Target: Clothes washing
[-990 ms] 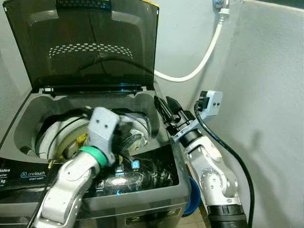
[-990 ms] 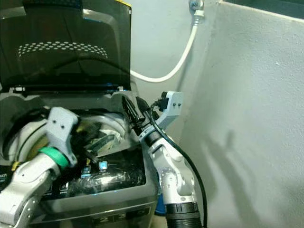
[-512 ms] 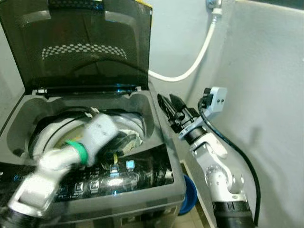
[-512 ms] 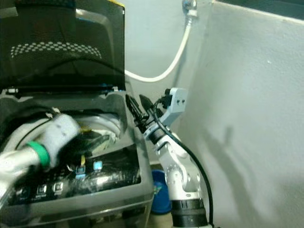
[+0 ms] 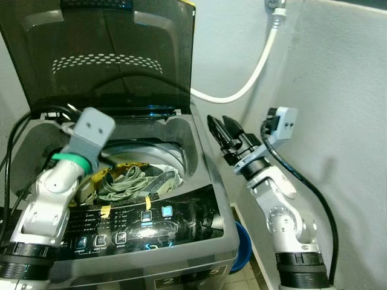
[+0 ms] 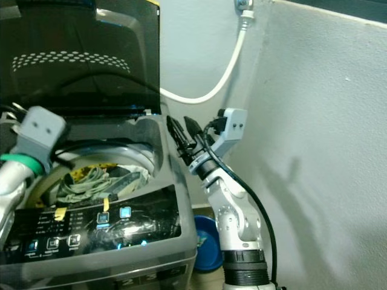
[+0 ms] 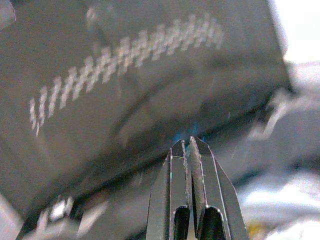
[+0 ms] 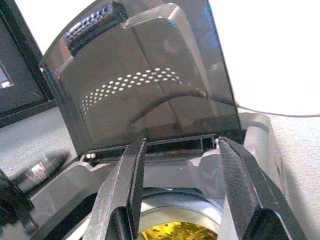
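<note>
Grey plastered walls (image 5: 338, 90) close in a top-loading washing machine (image 5: 181, 241) with its lit control panel (image 5: 142, 220) nearest the camera. Behind the panel, the drum (image 5: 166, 151) holds a heap of olive and yellow clothes (image 5: 130, 181). Left gripper (image 7: 189, 145): fingers pressed together, holding nothing, raised over the tub's left rim and aimed at the upright smoked lid (image 5: 115, 60) (wrist view is blurred, so contact with the lid cannot be judged). Right gripper (image 5: 227, 130): fingers apart, empty, poised just beside the machine's right rear corner; its wrist view frames the lid and a glimpse of yellow fabric. Farther back, a white hose (image 5: 257, 66) runs up the wall.
</note>
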Controlling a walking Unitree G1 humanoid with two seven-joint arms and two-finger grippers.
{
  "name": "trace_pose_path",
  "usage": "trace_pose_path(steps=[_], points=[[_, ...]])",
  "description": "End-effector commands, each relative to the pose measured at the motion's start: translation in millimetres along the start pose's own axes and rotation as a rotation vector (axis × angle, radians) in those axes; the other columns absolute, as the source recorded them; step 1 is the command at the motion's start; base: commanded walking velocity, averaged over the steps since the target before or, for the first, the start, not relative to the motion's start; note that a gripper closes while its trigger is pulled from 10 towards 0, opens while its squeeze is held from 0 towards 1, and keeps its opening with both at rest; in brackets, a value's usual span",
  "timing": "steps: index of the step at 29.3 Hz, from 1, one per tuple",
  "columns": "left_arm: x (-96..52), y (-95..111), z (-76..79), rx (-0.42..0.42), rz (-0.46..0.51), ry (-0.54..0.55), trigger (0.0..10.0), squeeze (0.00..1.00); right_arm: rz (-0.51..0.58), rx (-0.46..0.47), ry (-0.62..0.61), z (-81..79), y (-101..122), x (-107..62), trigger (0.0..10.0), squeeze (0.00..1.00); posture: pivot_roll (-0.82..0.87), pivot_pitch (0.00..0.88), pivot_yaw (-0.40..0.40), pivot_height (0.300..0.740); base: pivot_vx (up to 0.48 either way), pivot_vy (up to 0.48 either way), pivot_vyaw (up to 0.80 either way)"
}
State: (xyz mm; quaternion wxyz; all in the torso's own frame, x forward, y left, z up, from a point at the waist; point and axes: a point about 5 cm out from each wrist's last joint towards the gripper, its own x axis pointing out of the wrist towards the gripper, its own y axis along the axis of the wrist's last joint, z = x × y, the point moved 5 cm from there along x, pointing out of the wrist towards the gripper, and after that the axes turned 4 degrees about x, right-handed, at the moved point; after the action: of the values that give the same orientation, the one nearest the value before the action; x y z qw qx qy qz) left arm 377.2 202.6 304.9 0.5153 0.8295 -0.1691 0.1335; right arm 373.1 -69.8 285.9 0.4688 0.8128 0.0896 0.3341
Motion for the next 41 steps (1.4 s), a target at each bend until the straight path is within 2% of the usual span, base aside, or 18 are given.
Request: trace_pose_path(steps=[1, 2, 4, 6, 7, 8, 11, 13, 15, 17, 18, 21, 25, 28, 29, 33, 38, 41], points=[[-0.6, 10.3, 3.7, -0.085, 0.043, -0.017, 10.0, 0.00, 0.006, 0.012, 0.007, -2.5, 1.9, 3.8, 10.0, 0.00, 0.04, 0.002, -0.009, 0.740, 0.000, 0.000, 0.00], [-2.2, 11.8, 13.4, -0.152, 0.027, -0.045, 10.0, 0.00, 0.012, 0.014, -0.002, -1.7, 2.3, 4.7, 10.0, 0.00, 0.04, 0.002, -0.011, 0.740, 0.000, 0.000, 0.00], [-2.2, 11.8, 13.4, -0.152, 0.027, -0.045, 10.0, 0.00, 0.012, 0.014, -0.002, -1.7, 2.3, 4.7, 10.0, 0.00, 0.04, 0.002, -0.011, 0.740, 0.000, 0.000, 0.00], [-8.0, 7.6, 31.7, -0.191, -0.038, -0.092, 10.0, 0.00, 0.020, 0.020, -0.025, 0.7, 2.3, 6.4, 10.0, 0.00, 0.04, 0.000, -0.019, 0.740, 0.000, 0.000, 0.00], [-8.0, 7.6, 31.7, -0.191, -0.038, -0.092, 10.0, 0.00, 0.020, 0.020, -0.025, 0.7, 2.3, 6.4, 10.0, 0.00, 0.04, 0.000, -0.019, 0.740, 0.000, 0.000, 0.00], [-14.7, -0.3, 37.4, -0.190, -0.098, -0.086, 10.0, 0.00, 0.015, 0.017, -0.024, -1.1, 0.2, 6.8, 10.0, 0.00, 0.03, 0.000, -0.028, 0.740, 0.000, 0.000, 0.00], [-14.7, -0.3, 37.4, -0.190, -0.098, -0.086, 10.0, 0.00, 0.015, 0.017, -0.024, -1.1, 0.2, 6.8, 10.0, 0.00, 0.03, 0.000, -0.028, 0.740, 0.000, 0.000, 0.00], [-28.9, -19.2, 40.9, -0.188, -0.201, -0.045, 10.0, 0.00, -0.006, 0.003, -0.008, -4.7, -4.8, 6.9, 10.0, 0.00, 0.04, 0.000, -0.037, 0.740, 0.000, 0.000, 0.00], [-33.7, -26.2, 41.2, -0.190, -0.234, -0.027, 10.0, 0.00, -0.013, -0.003, -0.001, -5.6, -6.4, 7.0, 10.0, 0.00, 0.04, 0.000, -0.037, 0.740, 0.000, 0.000, 0.00], [-40.0, -32.0, 40.2, -0.243, -0.232, 0.036, 10.0, 0.00, -0.034, -0.023, 0.012, -6.5, -9.7, 7.5, 10.0, 0.00, 0.04, 0.000, -0.030, 0.740, 0.000, 0.000, 0.00], [-42.8, -32.9, 39.9, -0.314, -0.210, 0.086, 10.0, 0.00, -0.042, -0.027, 0.011, -6.5, -11.7, 7.3, 10.0, 0.00, 0.04, 0.000, -0.029, 0.740, 0.000, 0.000, 0.00], [-49.3, -34.9, 40.0, -0.387, -0.195, 0.140, 10.0, 0.00, -0.049, -0.027, 0.008, -6.3, -14.2, 6.5, 10.0, 0.00, 0.03, 0.000, -0.028, 0.740, 0.000, 0.000, 0.00], [-55.7, -36.4, 45.1, -0.358, -0.202, 0.130, 10.0, 0.00, -0.057, -0.033, 0.004, -5.7, -16.7, 4.8, 10.0, 0.00, 0.03, 0.000, -0.029, 0.740, 0.000, 0.000, 0.00], [-57.7, -26.2, 49.7, -0.347, -0.170, 0.108, 10.0, 0.00, -0.061, -0.035, -0.001, -4.5, -18.4, 2.8, 10.0, 0.00, 0.04, 0.000, -0.030, 0.740, 0.000, 0.000, 0.00], [-55.3, -19.7, 48.2, -0.308, -0.155, 0.104, 10.0, 0.00, -0.059, -0.035, -0.007, -3.4, -18.3, 2.7, 10.0, 0.00, 0.04, 0.000, -0.028, 0.740, 0.000, 0.000, 0.00], [-52.4, -19.7, 48.1, -0.287, -0.163, 0.083, 10.0, 0.00, -0.054, -0.034, -0.011, -2.7, -17.5, 4.0, 10.0, 0.00, 0.04, 0.000, -0.024, 0.740, 0.000, 0.000, 0.00], [-48.1, -15.4, 57.3, -0.221, -0.133, 0.017, 10.0, 0.00, -0.046, -0.064, -0.017, -1.5, -15.3, 4.6, 10.0, 0.00, 0.04, 0.000, -0.014, 0.740, 0.000, 0.000, 0.00], [-44.8, -10.3, 61.4, -0.244, -0.113, 0.004, 10.0, 0.00, -0.023, -0.084, -0.025, 0.6, -9.1, 5.4, 10.0, 0.00, 0.04, 0.000, -0.007, 0.740, 0.000, 0.000, 0.53]])
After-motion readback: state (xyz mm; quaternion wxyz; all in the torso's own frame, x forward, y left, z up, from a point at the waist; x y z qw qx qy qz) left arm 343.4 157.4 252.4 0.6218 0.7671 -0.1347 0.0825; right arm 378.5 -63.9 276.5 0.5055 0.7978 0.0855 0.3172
